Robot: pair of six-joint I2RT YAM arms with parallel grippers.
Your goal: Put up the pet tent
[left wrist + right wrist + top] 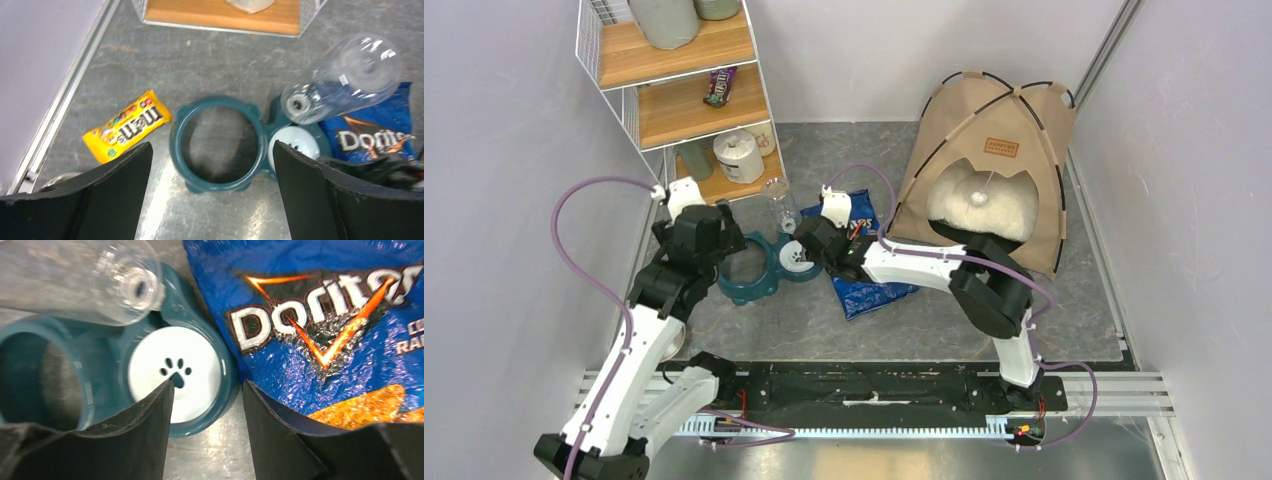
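The pet tent (pixel 989 150) stands at the far right of the worktop (pixel 1084 300), light and soft, best gripped by a stiff black pole (pixel 952 126); left tool (pixel 212 148) spread wide, right tool (pixel 208 384) narrower, both empty

Bright even light; wrist views soft, glare on metal.

It was a lab test cell: blank pale walls (pixel 484 150) boxed in a grey counter (pixel 1074 320), both arms (pixel 639 340) bolted to a metal rail (pixel 1124 385)
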